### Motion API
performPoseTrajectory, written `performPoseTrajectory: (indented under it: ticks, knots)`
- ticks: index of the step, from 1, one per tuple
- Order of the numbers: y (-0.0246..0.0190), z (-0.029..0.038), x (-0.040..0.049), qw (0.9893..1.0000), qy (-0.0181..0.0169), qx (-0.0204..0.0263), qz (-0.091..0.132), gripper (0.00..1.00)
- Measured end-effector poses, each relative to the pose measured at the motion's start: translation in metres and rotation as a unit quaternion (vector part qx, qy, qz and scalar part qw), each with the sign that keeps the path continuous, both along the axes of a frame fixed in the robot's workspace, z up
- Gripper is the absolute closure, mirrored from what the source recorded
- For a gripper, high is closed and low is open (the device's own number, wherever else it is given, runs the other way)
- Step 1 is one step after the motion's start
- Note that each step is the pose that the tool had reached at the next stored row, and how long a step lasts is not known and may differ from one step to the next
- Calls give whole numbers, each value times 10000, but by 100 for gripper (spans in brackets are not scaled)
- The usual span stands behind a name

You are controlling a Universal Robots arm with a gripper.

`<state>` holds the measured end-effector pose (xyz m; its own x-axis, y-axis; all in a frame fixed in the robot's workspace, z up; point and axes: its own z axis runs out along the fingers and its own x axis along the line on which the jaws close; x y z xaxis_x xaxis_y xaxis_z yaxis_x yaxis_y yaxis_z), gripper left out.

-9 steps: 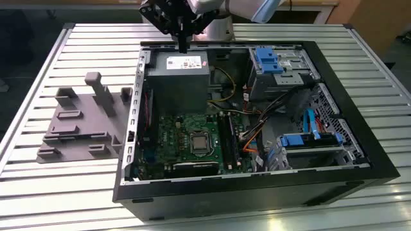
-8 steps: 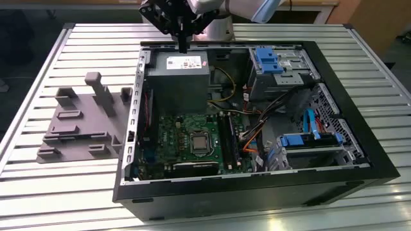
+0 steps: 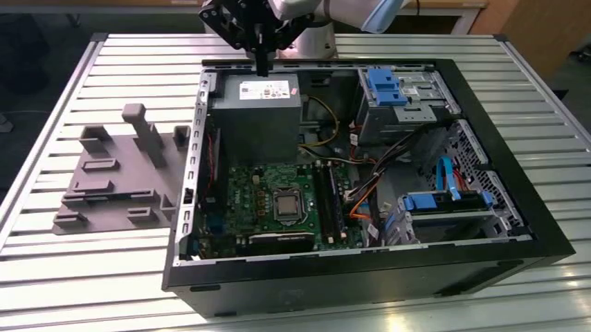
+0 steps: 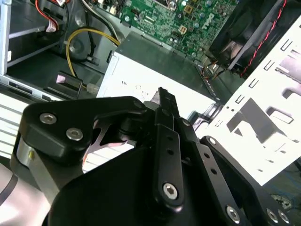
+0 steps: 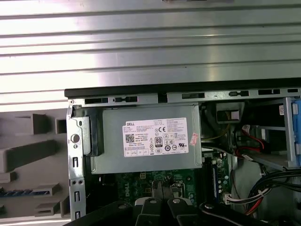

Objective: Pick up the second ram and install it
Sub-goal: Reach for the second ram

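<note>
- Hand (image 3: 264,69) hangs above the far end of the open computer case (image 3: 517,138), over the grey power supply (image 3: 254,114); not touching it.
- Hand is clenched: in the first wrist view the fingertips (image 5: 155,187) sit pressed together.
- Second ram (image 5: 19,192): thin dark-bluish strip with a row of small chips, lying in a slot of the grey holder block (image 5: 28,155), well apart from the hand.
- Holder block sits on the slatted tabletop (image 3: 111,69), just beside the case on the exterior view's left.
- Case lies on its side, open on top. Inside: power supply at the far end, green motherboard (image 3: 268,200) nearer the camera with long black slots (image 3: 328,200), blue drive brackets (image 3: 383,86) on the exterior view's right, orange and red cables (image 3: 365,197) between board and drives.
</note>
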<state>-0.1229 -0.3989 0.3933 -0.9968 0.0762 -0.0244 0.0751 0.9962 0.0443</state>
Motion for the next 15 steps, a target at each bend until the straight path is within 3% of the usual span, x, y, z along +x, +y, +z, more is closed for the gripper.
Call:
performPoseTrajectory:
  ticks: [15]
  knots:
    - [0,0,-108,10000,0,0,0,89]
